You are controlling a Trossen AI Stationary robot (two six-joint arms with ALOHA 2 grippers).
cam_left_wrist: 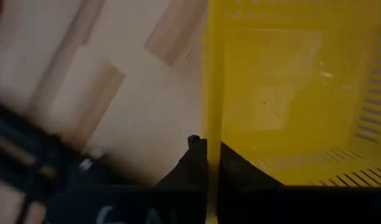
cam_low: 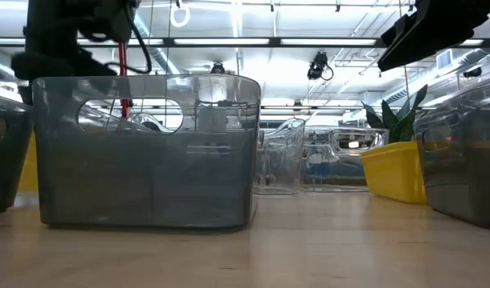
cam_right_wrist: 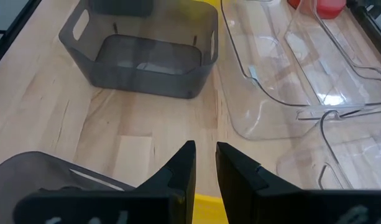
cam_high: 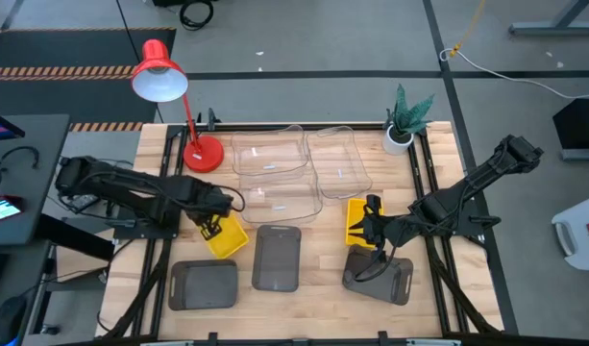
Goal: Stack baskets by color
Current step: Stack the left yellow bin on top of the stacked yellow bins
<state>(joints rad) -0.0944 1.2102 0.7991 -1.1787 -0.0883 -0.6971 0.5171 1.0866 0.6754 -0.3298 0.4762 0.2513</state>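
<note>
The step in hand appeared to be the gathering of the yellow baskets. The left claw (cam_left_wrist: 207, 155) was pinched on the side wall of a yellow basket (cam_high: 224, 234) lying at the left-centre of the counter (cam_high: 318, 288), just in front of the red lamp (cam_high: 169, 96). The next move would likely call for lifting that basket and carrying it across to the second yellow basket (cam_high: 358, 219), which sat right of centre beside the right claw (cam_right_wrist: 204, 163). The right claw hung there with its fingers a little apart, holding nothing visible. Three dark grey baskets stood separately along the near edge: one at left (cam_high: 204, 285), one at centre (cam_high: 277, 257), one at right (cam_high: 380, 279). The clear baskets (cam_high: 294, 168) were grouped at the far centre. The yellow baskets were bright, opaque and shallow, with slotted walls.
</note>
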